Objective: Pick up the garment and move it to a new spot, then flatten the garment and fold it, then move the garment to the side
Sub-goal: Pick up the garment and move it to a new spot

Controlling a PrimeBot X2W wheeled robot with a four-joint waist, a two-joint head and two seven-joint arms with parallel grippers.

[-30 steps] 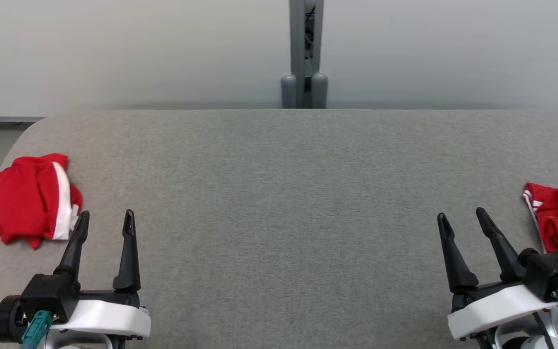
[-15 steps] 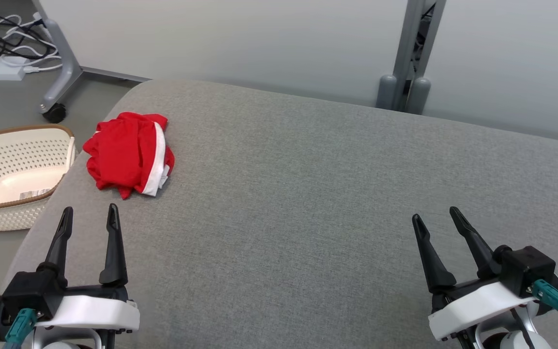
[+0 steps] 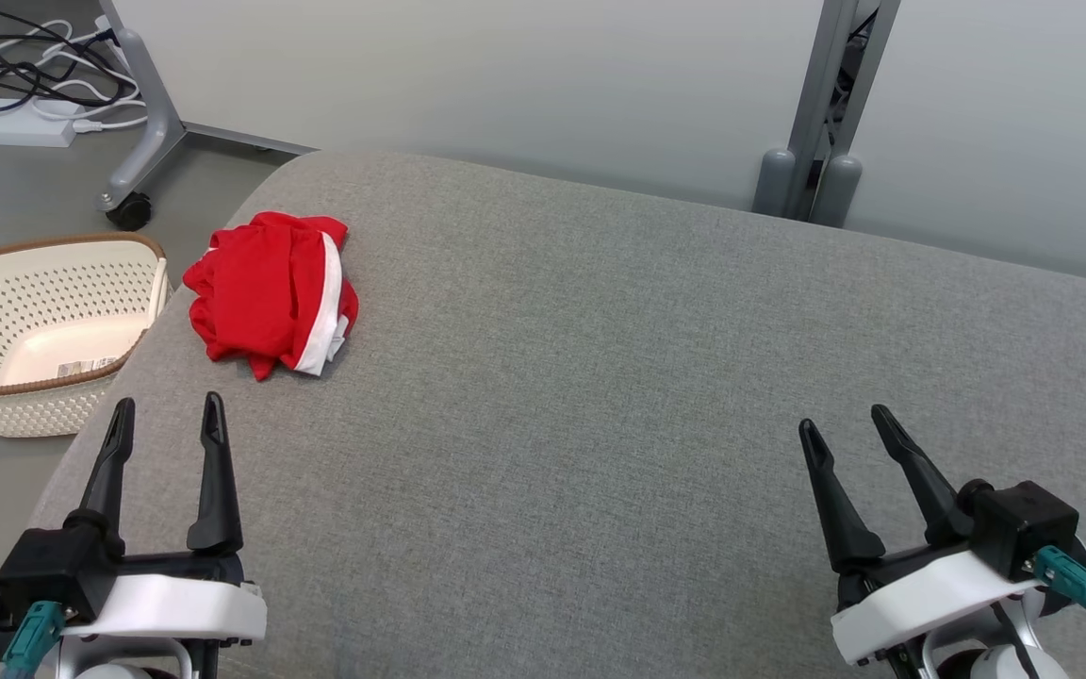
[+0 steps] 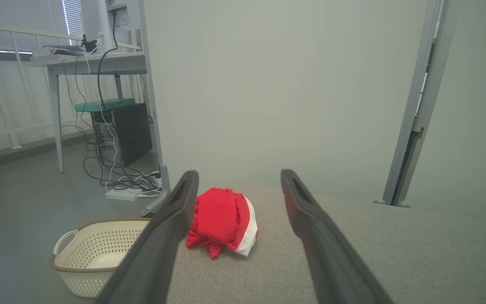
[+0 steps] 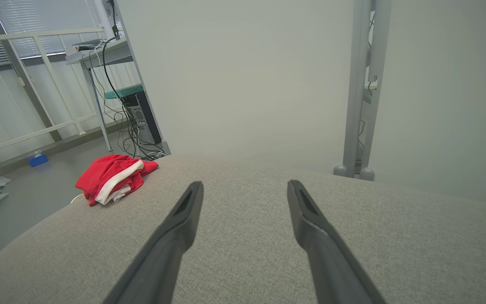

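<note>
The garment (image 3: pixel 271 292) is a crumpled red piece with a white band, lying near the far left corner of the grey padded table (image 3: pixel 600 377). My left gripper (image 3: pixel 166 412) hovers open at the lower left, a short way in front of the garment and apart from it. In the left wrist view the garment (image 4: pixel 222 221) lies ahead between the spread fingers of the left gripper (image 4: pixel 236 177). My right gripper (image 3: pixel 840 422) is open at the lower right, far from the cloth. From the right wrist the garment (image 5: pixel 112 178) lies far off to the left of the right gripper (image 5: pixel 245 188).
A cream perforated basket (image 3: pixel 39 330) stands on the floor just off the table's left edge. Cables and a power strip (image 3: pixel 20 127) lie behind it by a wheeled stand leg (image 3: pixel 142 156). A grey post (image 3: pixel 821 123) rises behind the table.
The head camera has turned left, bringing the basket and floor into view and dropping a second red cloth off the right edge. Both grippers stay open and the garment lies unmoved.
</note>
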